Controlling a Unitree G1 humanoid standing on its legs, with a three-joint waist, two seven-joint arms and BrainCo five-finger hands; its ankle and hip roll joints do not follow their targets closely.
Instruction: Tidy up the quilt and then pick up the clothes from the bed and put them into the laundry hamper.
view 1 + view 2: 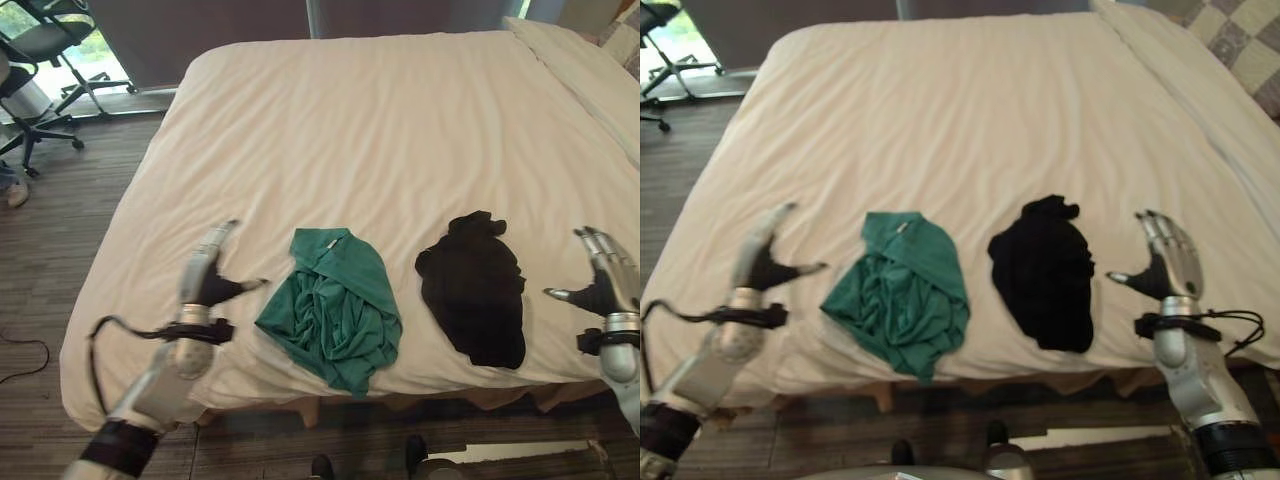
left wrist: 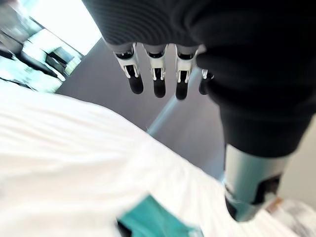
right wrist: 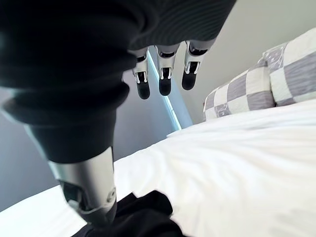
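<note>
Fingers point(image 1: 215, 240) of the left hand point(image 1: 205, 280) are stretching straight and holding nothing in the left eye view, hovering at 9 o'clock of the green garment point(image 1: 335, 305), whose long axis is running 11 to 5. Across in the right eye view, the right hand point(image 1: 1170, 262) is spreading empty at 3 o'clock of the black garment point(image 1: 1045, 272) on the quilt point(image 1: 970, 120), lying 12 to 6. Smoothing looks finished; next, I judge, each hand closes inward.

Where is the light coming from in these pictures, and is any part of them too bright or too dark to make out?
Left eye view: daylight enters by the window behind the office chairs, upper left. Left wrist view: that window is glared white and the quilt looks washed out past the left hand. Right eye view: the black garment is so dark its folds vanish, while the green garment shows creases. Right wrist view: the right hand is backlit.
</note>
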